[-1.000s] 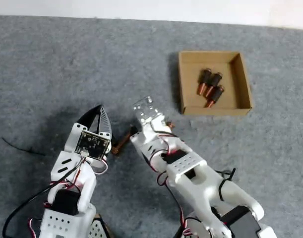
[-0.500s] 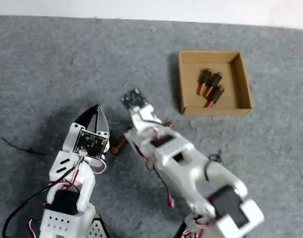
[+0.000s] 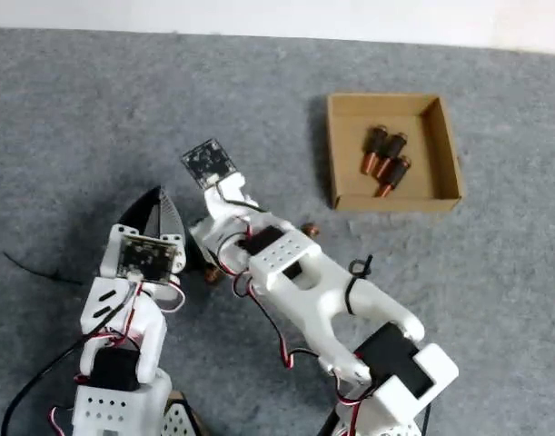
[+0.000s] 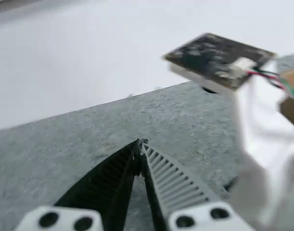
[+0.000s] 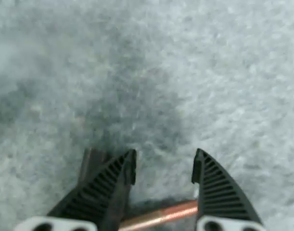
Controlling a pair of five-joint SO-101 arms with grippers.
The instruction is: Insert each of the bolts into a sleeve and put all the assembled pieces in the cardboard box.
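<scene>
Seen from above, the shallow brown cardboard box (image 3: pixel 393 204) stood on the grey carpet (image 3: pixel 95 109). Three assembled pieces (image 3: pixel 386 162), dark sleeves with copper-coloured bolts in them, lay side by side inside it. Well apart from the box, the left gripper (image 3: pixel 156 195) held its black fingers pressed together, with nothing between them. The white right arm (image 3: pixel 304 282) lay between this gripper and the box, and its dark camera board (image 3: pixel 207 162) was raised. A small copper-coloured end (image 3: pixel 309 230) showed just beside that arm, near the closest corner of the box. Another copper tip (image 3: pixel 209 272) showed on the side of the arm away from the box.

In the left wrist view, the left gripper (image 4: pixel 139 143) was closed tip to tip over the carpet, and the camera board (image 4: pixel 219 60) hung near it.

In the right wrist view, the right gripper (image 5: pixel 164 166) had its fingers spread apart above the carpet. A copper-coloured bolt (image 5: pixel 159 215) lay across between them, near their roots. I could not tell whether it touched them. A dark sleeve (image 5: pixel 91 161) sat just beside one finger.
</scene>
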